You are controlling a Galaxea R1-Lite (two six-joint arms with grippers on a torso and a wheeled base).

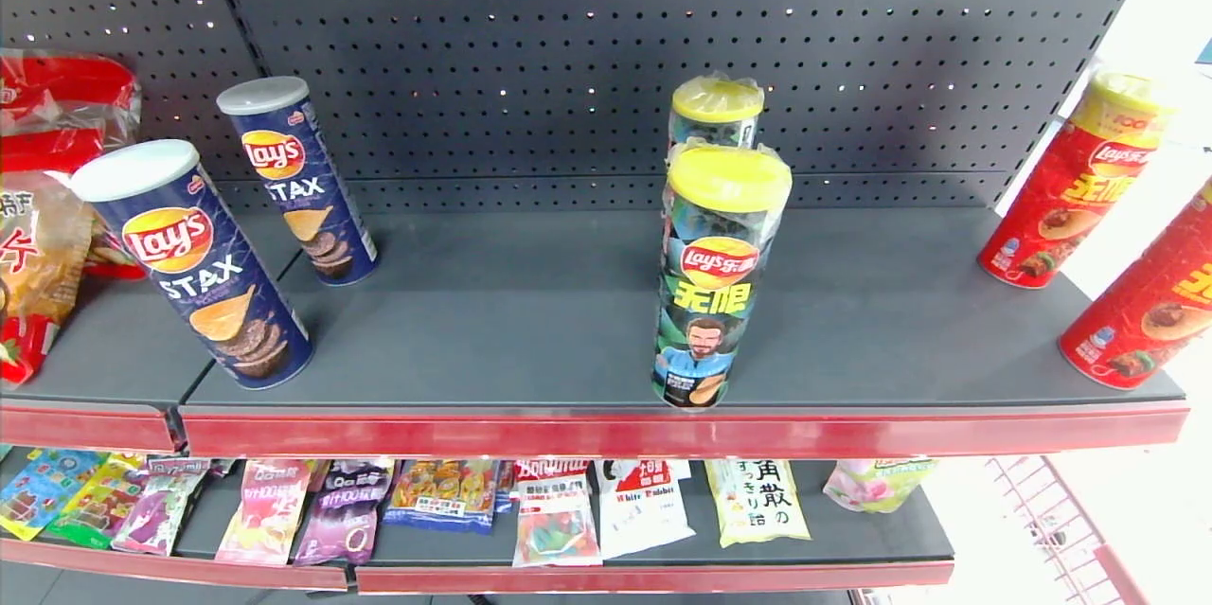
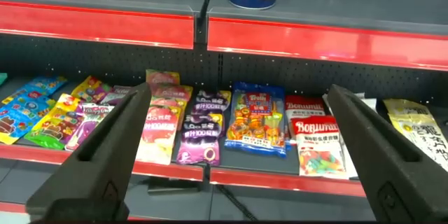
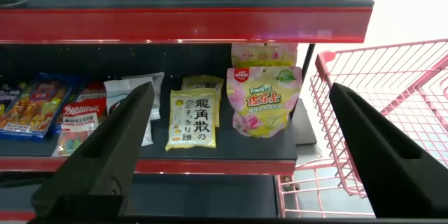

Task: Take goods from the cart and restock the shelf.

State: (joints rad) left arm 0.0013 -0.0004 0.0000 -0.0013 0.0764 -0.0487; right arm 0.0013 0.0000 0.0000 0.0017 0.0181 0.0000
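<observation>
Both arms hang low in front of the lower shelf (image 1: 881, 539), each tool facing its row of snack bags. The left tool (image 2: 238, 98) has its dark fingers (image 2: 105, 161) spread wide and grips nothing; beyond it lie purple and pink sweet bags (image 2: 203, 129). The right tool (image 3: 241, 94) is just as wide open and likewise holds nothing, facing a pale yellow packet (image 3: 192, 119) and a pink-and-green pouch (image 3: 266, 101) near the shelf's right end. The pink wire cart (image 3: 378, 112) stands just beside that end.

On the upper shelf (image 1: 568, 321) six crisp cans stand upright in pairs, one behind the other: two blue cans (image 1: 194, 264) with white lids on the left, two green cans (image 1: 720, 274) with yellow lids in the middle, the front one at the red lip, and two red cans (image 1: 1075, 179) on the right. Labels show crisp pictures and a red-and-yellow roundel.
</observation>
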